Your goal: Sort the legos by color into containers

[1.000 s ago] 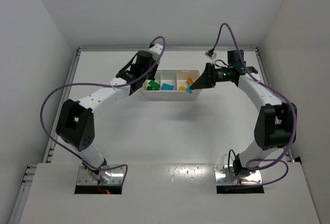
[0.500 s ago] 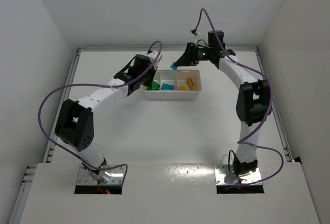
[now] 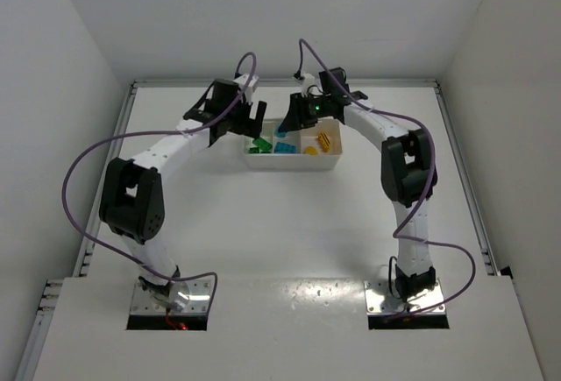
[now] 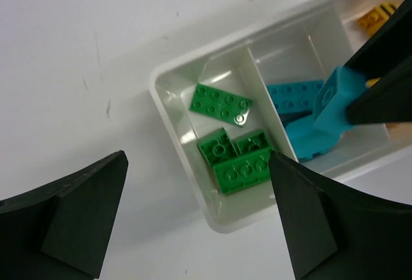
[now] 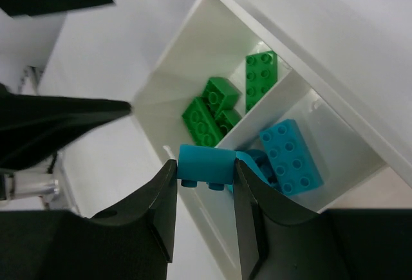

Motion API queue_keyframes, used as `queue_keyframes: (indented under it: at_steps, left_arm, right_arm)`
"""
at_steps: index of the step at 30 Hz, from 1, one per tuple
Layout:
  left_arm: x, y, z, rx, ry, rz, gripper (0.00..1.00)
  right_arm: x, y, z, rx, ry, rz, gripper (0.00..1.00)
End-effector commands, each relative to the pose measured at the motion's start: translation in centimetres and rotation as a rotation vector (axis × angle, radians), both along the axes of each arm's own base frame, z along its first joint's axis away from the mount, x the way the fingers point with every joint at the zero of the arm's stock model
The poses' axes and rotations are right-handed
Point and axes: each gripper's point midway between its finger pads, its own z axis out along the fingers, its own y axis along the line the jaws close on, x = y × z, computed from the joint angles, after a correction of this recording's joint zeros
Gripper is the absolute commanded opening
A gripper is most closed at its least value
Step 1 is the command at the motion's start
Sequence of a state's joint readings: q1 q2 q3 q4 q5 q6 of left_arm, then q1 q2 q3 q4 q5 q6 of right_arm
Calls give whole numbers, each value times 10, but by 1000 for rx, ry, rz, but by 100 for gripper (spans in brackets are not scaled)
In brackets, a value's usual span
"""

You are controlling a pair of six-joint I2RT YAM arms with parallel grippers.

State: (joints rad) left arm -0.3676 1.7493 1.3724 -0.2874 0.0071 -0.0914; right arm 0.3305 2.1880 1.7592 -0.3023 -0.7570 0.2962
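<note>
Cyan brick [image 5: 207, 165] gripped in R pincer [image 5: 204, 170]; L pincer [image 4: 197, 159] wide open.

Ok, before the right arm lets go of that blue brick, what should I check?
1. Right gripper shut on the cyan brick: ok.
2. Brick above the middle compartment, not over its divider: cannot tell.
3. Middle compartment shows only cyan bricks: ok.
4. Left compartment holds only green bricks: ok.
5. Left gripper open and empty: ok.
</note>
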Motion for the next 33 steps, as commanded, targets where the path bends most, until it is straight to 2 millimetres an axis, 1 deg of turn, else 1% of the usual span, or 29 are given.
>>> queue_keyframes:
  at_steps: [1, 2, 3, 4, 5, 6, 7, 8, 10, 11, 12, 14, 15, 16, 17, 18, 19, 20, 21, 22, 23, 24, 25, 26, 27, 28, 29, 30, 33]
  left_arm:
    - [24, 5, 71, -106, -167, 21, 98]
    - [24, 5, 71, -106, -167, 22, 98]
    - [26, 9, 81, -127, -182, 30, 98]
    - [27, 16, 87, -129, -193, 44, 98]
    - [27, 17, 87, -129, -193, 44, 99]
    - [27, 23, 90, -124, -195, 61, 99]
    - [26, 26, 94, -118, -207, 75, 99]
    - [26, 33, 88, -95, -196, 105, 99]
    - [20, 41, 87, -85, -189, 124, 99]
    - [18, 46, 86, -91, -184, 138, 99]
    - [16, 47, 86, -91, -184, 138, 99]
    - [10, 51, 86, -95, -182, 139, 99]
    - [8, 50, 86, -99, -181, 132, 99]
    - [8, 55, 87, -101, -190, 140, 99]
    - [2, 56, 85, -99, -184, 141, 99]
    - [0, 55, 84, -106, -188, 133, 99]
    - [-2, 56, 83, -107, -192, 133, 99]
    - [-5, 61, 68, -96, -161, 143, 99]
    - [-10, 62, 71, -98, -168, 142, 99]
    - [-12, 66, 63, -97, -149, 145, 99]
    - [-14, 71, 63, -99, -157, 155, 99]
    - [-19, 72, 50, -101, -125, 164, 99]
    - [-23, 78, 52, -102, -132, 175, 99]
    - [-31, 89, 37, -80, -105, 208, 99]
    - [-32, 97, 30, -67, -93, 230, 99]
    - [-36, 97, 29, -67, -92, 230, 99]
    - [-40, 104, 24, -63, -82, 244, 99]
    - [-42, 109, 19, -52, -72, 249, 99]
    - [-46, 109, 18, -54, -80, 248, 99]
  right_arm:
    - [16, 2, 1, -84, -109, -14, 0]
    - [18, 1, -4, -103, -110, -20, 4]
    - [14, 3, -7, -119, -99, -19, 11]
    - [21, 0, -6, -144, -136, -28, 36]
    - [18, 3, -9, -160, -131, -28, 46]
    - [22, -1, -6, -185, -160, -47, 56]
    - [20, 0, -2, -197, -170, -54, 60]
    - [20, -4, -4, -214, -171, -70, 65]
    - [25, -12, 1, -250, -207, -107, 72]
    - [22, -15, 12, -251, -224, -118, 74]
    - [20, -20, 13, -268, -234, -126, 78]
    - [17, -29, 33, -270, -271, -147, 79]
    - [15, -41, 68, -263, -333, -192, 79]
    - [8, -48, 70, -274, -342, -210, 81]
    - [6, -59, 81, -284, -375, -237, 81]
    - [0, -77, 73, -314, -371, -280, 81]
    - [-12, -89, 98, -307, -420, -302, 82]
    - [-13, -109, 100, -336, -443, -337, 82]
    - [-27, -125, 75, -376, -412, -348, 82]
    - [-36, -140, 87, -380, -449, -383, 83]
    - [-43, -152, 83, -398, -455, -402, 83]
    - [-55, -175, 57, -455, -430, -413, 83]
    - [-58, -183, 58, -455, -459, -430, 83]
    - [-72, -206, 48, -467, -455, -462, 85]
    - [-77, -215, 43, -476, -441, -480, 85]
    - [-80, -221, 39, -466, -434, -485, 85]
    - [-86, -234, 27, -466, -392, -512, 86]
    - [-89, -238, 25, -462, -387, -519, 86]
    - [-95, -246, 18, -455, -368, -531, 86]
